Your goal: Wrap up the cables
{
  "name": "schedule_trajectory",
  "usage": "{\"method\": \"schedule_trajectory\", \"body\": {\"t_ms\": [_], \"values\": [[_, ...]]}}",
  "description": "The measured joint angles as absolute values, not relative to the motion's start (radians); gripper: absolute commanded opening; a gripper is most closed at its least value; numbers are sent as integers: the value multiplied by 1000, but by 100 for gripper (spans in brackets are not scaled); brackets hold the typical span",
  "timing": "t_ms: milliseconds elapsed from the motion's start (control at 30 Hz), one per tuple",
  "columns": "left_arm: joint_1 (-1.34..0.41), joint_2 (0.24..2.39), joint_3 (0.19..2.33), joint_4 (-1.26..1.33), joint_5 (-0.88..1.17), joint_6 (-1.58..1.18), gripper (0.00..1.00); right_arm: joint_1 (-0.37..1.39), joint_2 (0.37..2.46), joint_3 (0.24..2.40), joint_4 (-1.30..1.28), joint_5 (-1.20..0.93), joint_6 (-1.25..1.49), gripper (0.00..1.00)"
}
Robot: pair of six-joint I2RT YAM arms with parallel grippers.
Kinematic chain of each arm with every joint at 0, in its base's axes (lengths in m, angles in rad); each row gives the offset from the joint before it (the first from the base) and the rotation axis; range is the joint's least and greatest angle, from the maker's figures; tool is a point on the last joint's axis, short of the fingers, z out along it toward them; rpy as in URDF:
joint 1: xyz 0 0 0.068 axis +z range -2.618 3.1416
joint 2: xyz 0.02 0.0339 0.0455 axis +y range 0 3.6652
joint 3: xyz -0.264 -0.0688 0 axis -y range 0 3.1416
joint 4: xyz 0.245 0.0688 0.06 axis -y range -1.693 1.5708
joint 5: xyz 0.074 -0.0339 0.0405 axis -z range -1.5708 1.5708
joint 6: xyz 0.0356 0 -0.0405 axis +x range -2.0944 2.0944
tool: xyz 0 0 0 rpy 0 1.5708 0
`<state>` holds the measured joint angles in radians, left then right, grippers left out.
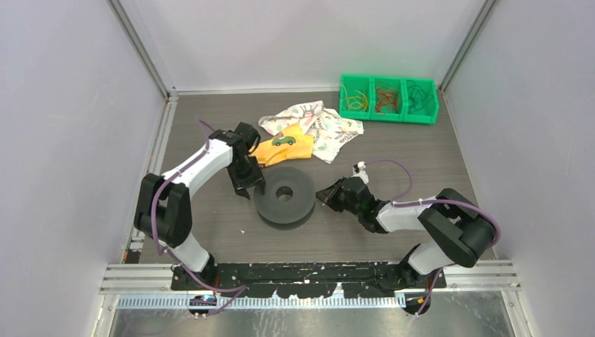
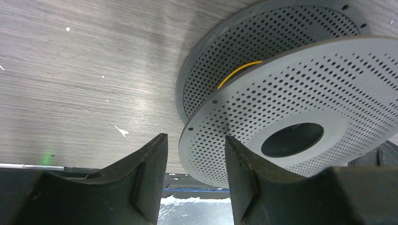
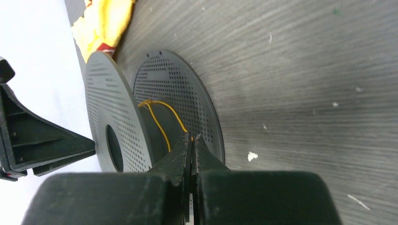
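I am pinching the cable (image 3: 162, 123) with my right gripper (image 3: 191, 140), the jaws closed on the strand just outside the spool (image 1: 284, 196), which is lying flat on the table (image 1: 421, 161) between my arms. The wire is looking thread-thin, light and floppy, so I judge it must be held firmly near its free end. It is curving around the hub, then running out toward my right fingertips. My left gripper (image 2: 195, 140) is standing half open at the upper flange's rim, clamping nothing.
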<state>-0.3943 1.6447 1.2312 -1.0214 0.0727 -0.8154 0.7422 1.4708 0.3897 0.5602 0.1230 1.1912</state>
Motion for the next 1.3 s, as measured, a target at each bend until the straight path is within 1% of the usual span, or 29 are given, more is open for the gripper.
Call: {"method": "schedule_trajectory", "body": {"t_ms": [200, 533, 800, 1100, 1300], "values": [[-400, 1584, 1149, -995, 94, -863, 49, 742, 1504, 400, 516, 49, 1261, 1], [-453, 1515, 1063, -958, 128, -941, 48, 741, 1620, 495, 488, -90, 1293, 1], [-596, 1514, 1053, -940, 134, -1016, 46, 713, 1675, 550, 483, -151, 1264, 1], [-653, 1567, 1131, -948, 150, -1042, 47, 623, 1736, 639, 454, -219, 1175, 1], [-635, 1539, 1261, -999, 106, -1019, 49, 622, 1736, 644, 440, -239, 1165, 1]]}}
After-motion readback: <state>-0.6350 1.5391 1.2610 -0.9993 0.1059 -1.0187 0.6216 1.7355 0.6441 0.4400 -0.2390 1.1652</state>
